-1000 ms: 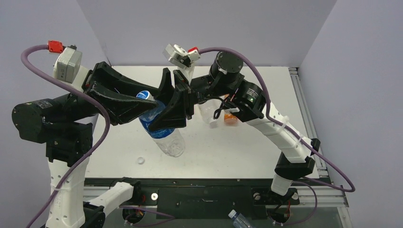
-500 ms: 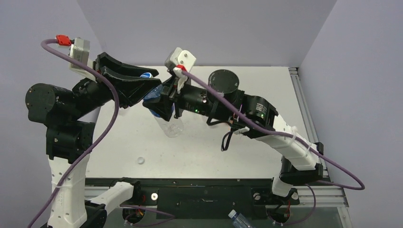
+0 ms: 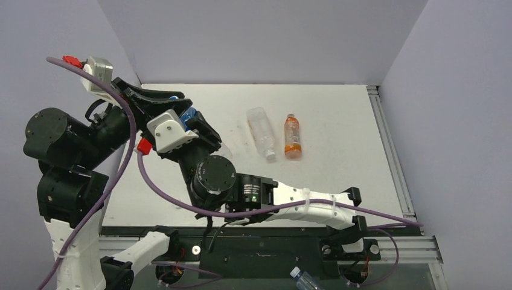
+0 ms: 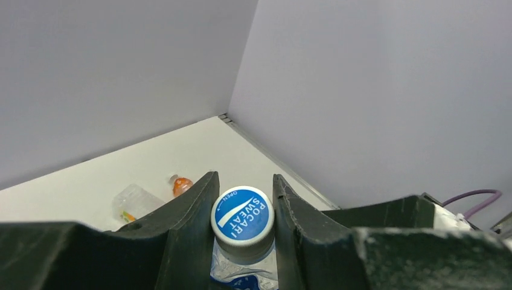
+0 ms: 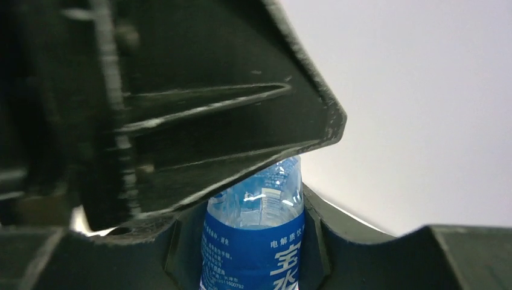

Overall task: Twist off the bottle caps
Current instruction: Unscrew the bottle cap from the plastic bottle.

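Blue-topped cap (image 4: 242, 215) (printed Pocari Sweat) sits pinched tight in the left gripper (image 4: 244, 188), while the right gripper (image 5: 250, 208) clamps the blue-labelled bottle (image 5: 253, 260) around its body.

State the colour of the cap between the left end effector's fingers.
Cap: blue top, white print; left wrist view.

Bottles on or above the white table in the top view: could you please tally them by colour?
Clear bottle: 1
Orange bottle: 1
Blue-labelled bottle, with its blue cap on: 1
Total: 3
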Controlling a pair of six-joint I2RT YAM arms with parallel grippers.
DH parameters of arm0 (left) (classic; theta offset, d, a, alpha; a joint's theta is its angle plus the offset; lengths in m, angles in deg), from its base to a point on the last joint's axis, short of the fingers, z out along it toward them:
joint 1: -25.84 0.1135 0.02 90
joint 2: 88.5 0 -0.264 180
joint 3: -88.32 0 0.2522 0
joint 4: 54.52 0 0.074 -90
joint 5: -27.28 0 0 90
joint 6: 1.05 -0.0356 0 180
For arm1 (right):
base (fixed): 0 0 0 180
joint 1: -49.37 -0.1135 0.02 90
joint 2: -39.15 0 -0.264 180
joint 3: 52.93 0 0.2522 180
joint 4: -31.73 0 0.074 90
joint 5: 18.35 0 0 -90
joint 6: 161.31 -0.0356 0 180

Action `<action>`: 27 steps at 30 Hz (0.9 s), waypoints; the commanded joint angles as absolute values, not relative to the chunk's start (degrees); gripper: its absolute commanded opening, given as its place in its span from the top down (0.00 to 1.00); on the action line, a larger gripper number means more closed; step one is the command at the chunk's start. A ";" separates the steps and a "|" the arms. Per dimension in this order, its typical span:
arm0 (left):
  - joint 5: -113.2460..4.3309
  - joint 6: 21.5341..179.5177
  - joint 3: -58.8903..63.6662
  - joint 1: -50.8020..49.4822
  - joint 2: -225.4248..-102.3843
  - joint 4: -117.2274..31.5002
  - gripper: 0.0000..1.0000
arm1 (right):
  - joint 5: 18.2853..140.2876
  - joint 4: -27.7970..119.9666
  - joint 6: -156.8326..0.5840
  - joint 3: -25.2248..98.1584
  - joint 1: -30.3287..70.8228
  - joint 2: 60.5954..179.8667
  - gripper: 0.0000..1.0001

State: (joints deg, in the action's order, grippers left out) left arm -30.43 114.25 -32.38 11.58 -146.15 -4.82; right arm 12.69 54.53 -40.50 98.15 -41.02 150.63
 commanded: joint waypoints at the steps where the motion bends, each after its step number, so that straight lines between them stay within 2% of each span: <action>1: -48.69 109.37 -35.20 12.56 -147.56 -4.76 1.00 | -3.74 41.48 -20.01 96.69 -43.12 152.82 1.00; 5: -46.23 111.03 -33.99 12.44 -147.14 -6.35 1.00 | -0.40 48.57 -28.66 96.93 -43.17 150.65 1.00; 7: -43.72 112.10 -33.04 12.40 -146.56 -7.98 0.93 | 4.96 56.04 -37.82 96.79 -42.94 147.35 1.00; 9: -40.81 113.43 -31.54 12.40 -145.57 -10.76 0.71 | 12.58 62.46 -47.16 95.65 -42.19 143.25 1.00; 10: -39.99 113.75 -30.34 12.40 -144.67 -13.04 0.36 | 18.73 66.08 -52.90 93.92 -41.28 139.97 1.00; 11: -38.25 114.86 -29.08 12.44 -144.27 -14.11 0.20 | 22.47 68.08 -55.38 92.77 -40.65 138.25 1.00; 12: -37.39 115.61 -28.59 12.47 -143.51 -16.28 0.02 | 31.25 68.96 -60.12 90.01 -38.96 134.74 1.00; 13: -35.03 117.32 -27.87 12.47 -143.01 -17.18 0.01 | 36.15 70.67 -62.46 88.92 -37.82 133.22 1.00; 18: -27.79 124.78 -26.25 12.59 -142.10 -25.24 0.03 | 81.85 68.80 -76.09 78.19 -26.59 122.71 1.00; 20: -25.24 128.05 -26.20 12.67 -142.22 -27.57 0.03 | 93.20 67.61 -78.90 76.73 -23.78 121.42 1.00; 23: -24.05 132.31 -28.03 13.02 -142.99 -28.48 0.03 | 105.90 67.40 -81.98 76.97 -20.91 121.76 1.00; 27: -18.80 137.08 -28.11 13.17 -143.50 -32.43 0.03 | 116.02 68.26 -83.96 79.28 -19.79 124.08 1.00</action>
